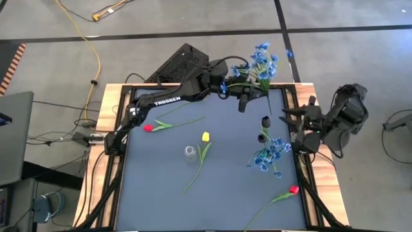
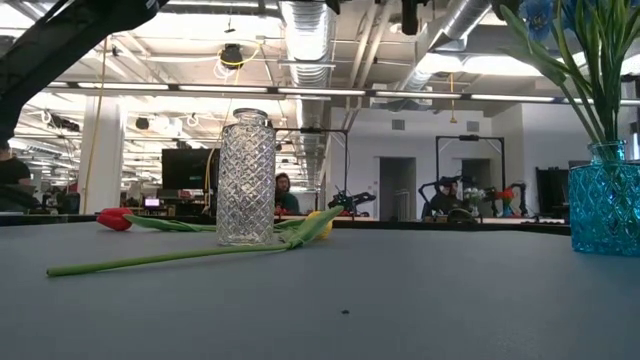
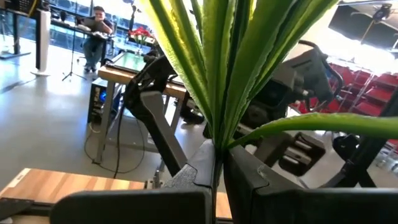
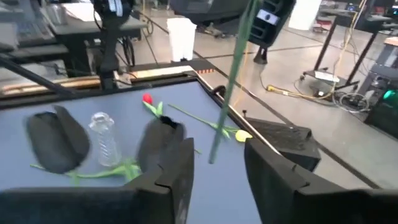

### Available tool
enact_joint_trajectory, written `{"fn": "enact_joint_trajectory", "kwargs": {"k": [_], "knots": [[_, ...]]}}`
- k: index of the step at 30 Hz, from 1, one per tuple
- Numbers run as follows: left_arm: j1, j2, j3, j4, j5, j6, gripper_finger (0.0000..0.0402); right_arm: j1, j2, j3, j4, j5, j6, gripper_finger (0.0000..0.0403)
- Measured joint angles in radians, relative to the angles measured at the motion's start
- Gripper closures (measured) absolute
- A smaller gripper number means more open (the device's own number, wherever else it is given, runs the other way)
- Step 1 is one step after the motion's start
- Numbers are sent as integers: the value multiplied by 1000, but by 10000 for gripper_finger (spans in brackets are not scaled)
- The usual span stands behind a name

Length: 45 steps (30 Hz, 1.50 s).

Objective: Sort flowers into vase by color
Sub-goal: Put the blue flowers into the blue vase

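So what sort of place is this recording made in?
Most likely a large open robotics lab or workshop. The low view shows exposed ceiling ducts, strip lights and distant workstations with a seated person; the high view shows a bare concrete floor with loose cables around the table.

You can't see the blue vase point(image 2: 604, 200) whole in the low view: the picture's edge cuts its right side, and the blue blossoms point(image 2: 545, 15) above it run off the top. In the left wrist view the green stems point(image 3: 217, 68) fill the upper middle, heads out of sight, leaving much of the room visible on both sides. The left hand point(image 1: 243, 103) is plain to see in the high view, shut on the blue flowers' stems. Clear vase point(image 4: 106, 140) blurred in the right wrist view.
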State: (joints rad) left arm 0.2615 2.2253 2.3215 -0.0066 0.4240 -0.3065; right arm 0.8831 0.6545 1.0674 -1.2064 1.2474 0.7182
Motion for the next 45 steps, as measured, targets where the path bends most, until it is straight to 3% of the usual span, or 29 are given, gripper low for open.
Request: {"fn": "enact_joint_trajectory", "kwargs": {"k": [7,12,17,21,28,32,38,45], "knots": [[-4,0,0,-4,-2,16,400,-94,27,-26,202,80,-189,156],[-16,0,0,-2,-48,53,400,-218,14,-25,349,13,-365,143],[-16,0,0,-2,-66,59,400,-360,11,-26,532,-129,-563,143],[-17,0,0,-3,-71,59,400,-523,25,-25,663,-305,-686,143],[-20,0,0,-3,-71,59,400,-792,49,-25,654,-586,-704,143],[-19,0,0,-7,-71,60,400,-891,64,-25,657,-645,-734,145],[-20,0,-1,-41,-92,95,400,-943,75,-26,656,-706,-772,206],[-20,0,-1,-63,-164,123,389,-971,74,-26,655,-728,-791,353]]}}
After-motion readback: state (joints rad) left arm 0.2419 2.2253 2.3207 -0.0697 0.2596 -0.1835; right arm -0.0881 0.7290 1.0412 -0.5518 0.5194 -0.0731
